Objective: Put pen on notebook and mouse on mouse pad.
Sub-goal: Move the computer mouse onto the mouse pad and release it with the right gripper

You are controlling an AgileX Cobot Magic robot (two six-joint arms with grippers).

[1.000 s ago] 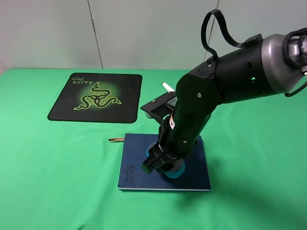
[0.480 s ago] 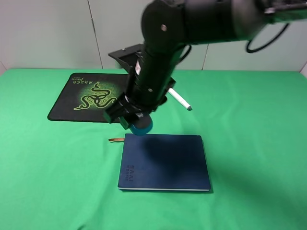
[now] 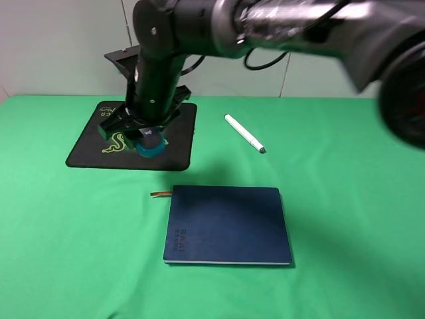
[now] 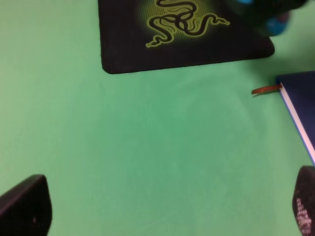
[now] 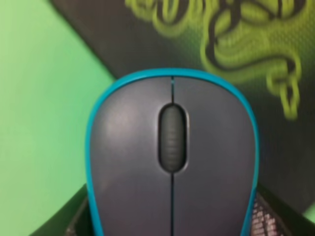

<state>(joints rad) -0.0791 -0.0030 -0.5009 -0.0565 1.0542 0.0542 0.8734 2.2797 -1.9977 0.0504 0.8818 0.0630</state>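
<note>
Mouse [image 3: 152,149]: teal sides, grey top; clamped between right gripper [image 3: 146,136] fingers, over the mouse pad [image 3: 86,151], toward its 4 o'clock corner; contact with pad cannot be told. Pen [image 3: 244,133]: lying on green cloth [image 3: 345,199] at 1 o'clock from notebook [image 3: 226,226]; pad at 10 o'clock. Left gripper [image 4: 165,209]: fingers spread wide, empty.

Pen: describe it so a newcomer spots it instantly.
On the green table, find the black mouse pad back left and the navy notebook in front. The pen lies on bare cloth right of the pad, beyond the notebook, touching neither. It is the only slim white stick, dark-tipped.
</note>
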